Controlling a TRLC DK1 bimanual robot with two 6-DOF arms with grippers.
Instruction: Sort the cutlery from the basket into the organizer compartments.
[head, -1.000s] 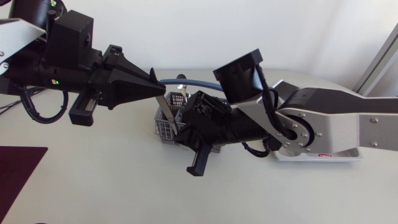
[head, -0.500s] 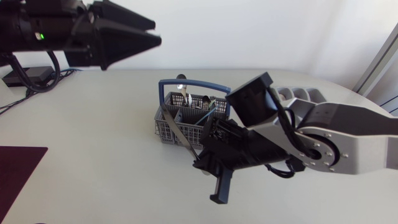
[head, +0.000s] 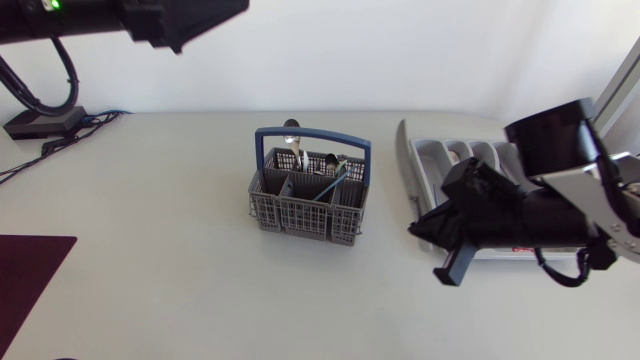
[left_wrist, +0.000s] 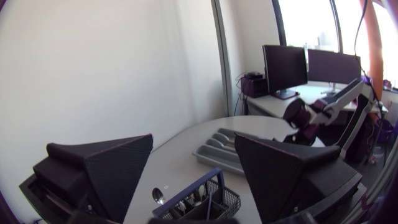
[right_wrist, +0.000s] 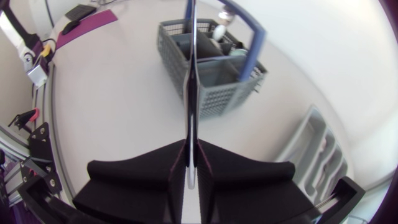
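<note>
The right arm's matte black gripper (right_wrist: 191, 147) is clenching a slim silver metal piece of cutlery (right_wrist: 191, 87). Both wedge fingers are pressing on its flat sides, and it is showing a broad blade, so it is a knife. The gripper is hanging over the bench beside the near left corner of the pale grey plastic organizer tray (head: 432, 158), which is lying by the bench's right far edge. The grey plastic mesh basket with a blue handle (head: 309, 198) is sitting mid-bench, toward the far edge, with a spoon (head: 292, 131) and other pieces standing in it. The left arm's black gripper (left_wrist: 194, 140) is hanging high over the far left corner, released, with its fingers spread and nothing between them. A dark purple mat (head: 28, 272) is lying at the near left edge.
</note>
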